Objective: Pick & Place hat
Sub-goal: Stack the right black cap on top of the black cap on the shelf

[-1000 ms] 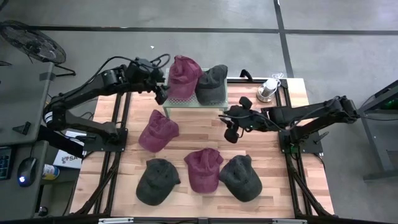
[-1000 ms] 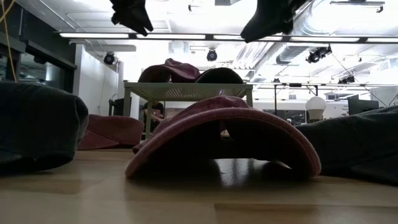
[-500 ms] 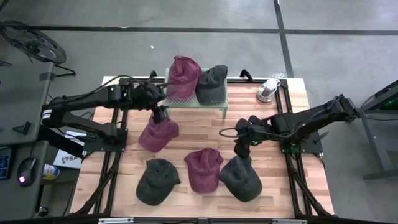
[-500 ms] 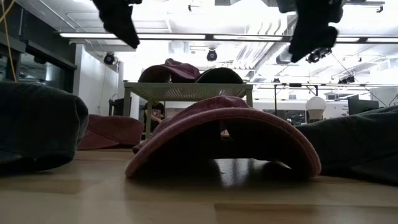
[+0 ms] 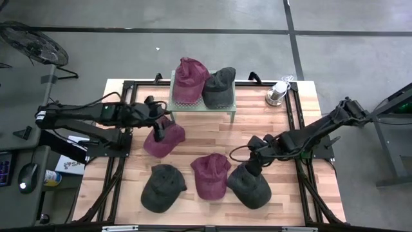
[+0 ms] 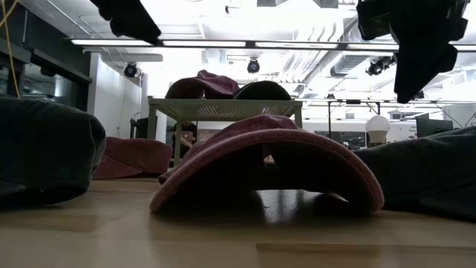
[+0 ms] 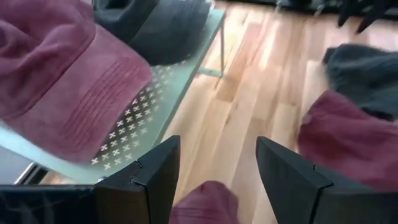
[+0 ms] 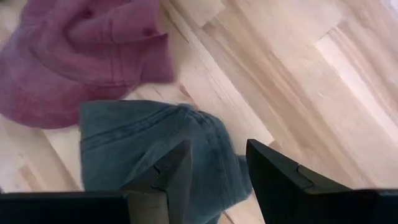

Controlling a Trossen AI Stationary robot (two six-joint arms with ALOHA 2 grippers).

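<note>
We see the left gripper (image 5: 158,131) with its fingers (image 7: 152,180) spread apart and nothing held between them; it hangs over the maroon hat (image 5: 163,137) that lies on the left part of the wooden table (image 5: 212,138), and the top of this hat shows just under the gap in the left wrist view; whether the fingers touch it, we cannot tell. Beyond this gripper stands the perforated green shelf (image 5: 201,107), which carries a second maroon hat (image 5: 189,80) and a dark grey hat (image 5: 219,86) side by side.

The right gripper (image 5: 252,169) is also open, with its fingers (image 8: 280,180) apart and empty; it is low over the back edge of the grey hat (image 5: 250,184) at the front right of the table; in the right wrist view the fabric of this hat (image 8: 149,155) lies directly in front of the gap.

Just beside this grey hat, to its left, lies a third maroon hat (image 5: 210,174); further left is another dark grey hat (image 5: 161,187), near the front edge.

A small silver object (image 5: 277,94) stands at the far right corner of the table, well apart from the hats.
</note>
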